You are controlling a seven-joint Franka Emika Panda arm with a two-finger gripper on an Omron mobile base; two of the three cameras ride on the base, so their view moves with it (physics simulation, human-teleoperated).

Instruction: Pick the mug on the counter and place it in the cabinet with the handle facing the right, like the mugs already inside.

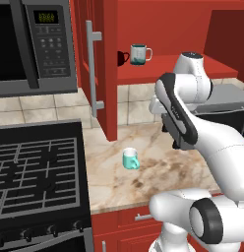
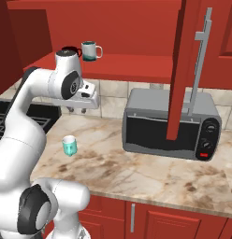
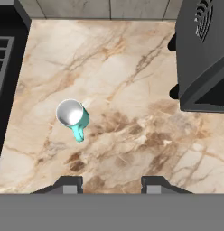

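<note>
White arm bent, gripper [image 3: 111, 182] pointing down above counter [image 3: 132, 113], fingers apart.

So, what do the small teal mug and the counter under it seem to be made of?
The mug looks like glazed ceramic: smooth mint-teal outside, plain white inside. It could also be plastic. The counter looks like polished marble-like stone: beige with brown veins and smudges.

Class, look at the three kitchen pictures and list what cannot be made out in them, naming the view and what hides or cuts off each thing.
- Black mug: its left side is hidden by the red cabinet panel in the left base view; in the right base view the arm covers most of it.
- Toaster oven: cut off by the hand view's right edge.
- Gripper: cut off by the hand view's bottom edge.
</note>
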